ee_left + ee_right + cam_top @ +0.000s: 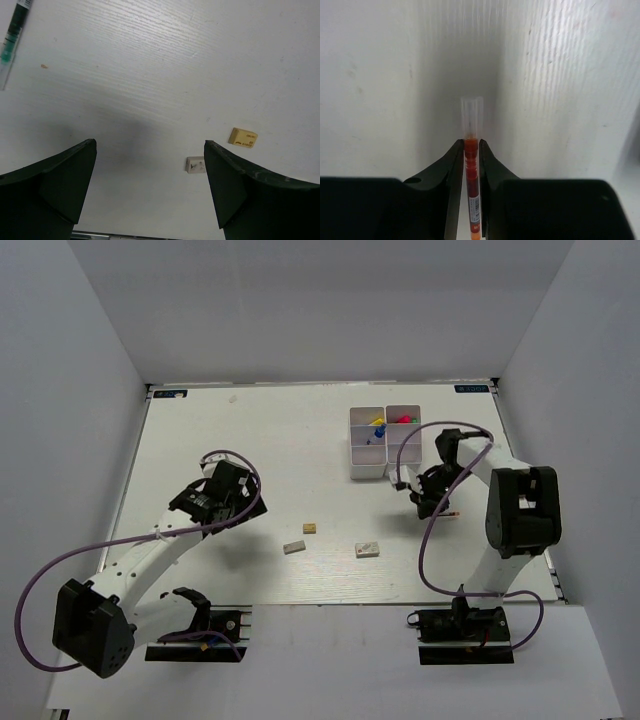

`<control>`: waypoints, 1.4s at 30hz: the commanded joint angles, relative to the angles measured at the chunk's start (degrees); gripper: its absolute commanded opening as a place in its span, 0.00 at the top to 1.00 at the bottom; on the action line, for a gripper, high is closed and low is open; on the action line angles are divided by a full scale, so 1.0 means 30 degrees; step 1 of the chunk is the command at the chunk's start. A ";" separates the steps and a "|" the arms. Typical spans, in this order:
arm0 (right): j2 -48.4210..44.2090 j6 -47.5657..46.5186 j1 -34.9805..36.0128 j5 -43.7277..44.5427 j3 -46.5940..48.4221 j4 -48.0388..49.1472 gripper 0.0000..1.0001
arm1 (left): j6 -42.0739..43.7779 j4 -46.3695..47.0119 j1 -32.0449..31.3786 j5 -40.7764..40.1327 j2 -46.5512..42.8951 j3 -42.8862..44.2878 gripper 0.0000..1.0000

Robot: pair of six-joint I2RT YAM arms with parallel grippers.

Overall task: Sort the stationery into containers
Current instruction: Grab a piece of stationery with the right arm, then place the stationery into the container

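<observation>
On the white table, whose top shows a fine wood-like grain running across it, the loose things lie well apart under plain grey-white walls that close the space on three sides. Toward the far right stands the white compartment tray; yellow, blue, pink-red and green bits show in its far compartments (too small to name). Just beside the tray's near right corner, the right gripper hangs low over the surface, its jaws pinched tight on the thin red pen, whose clear cap sticks out past the fingertips. Near the table's middle lie a tan eraser, a grey eraser just beside it and a white eraser further right, all flat on the bare top. Left of them the left gripper hovers with its jaws spread wide and nothing between them, casting a soft shadow on the grain. A green-black highlighter lies at the far corner of the left wrist view, apart from that gripper.
</observation>
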 commanded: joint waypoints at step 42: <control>0.6099 1.5394 -0.1576 -1.5745 1.2797 1.0322 0.97 | 0.1695 -0.0688 0.0108 -0.1643 0.0627 0.1666 0.04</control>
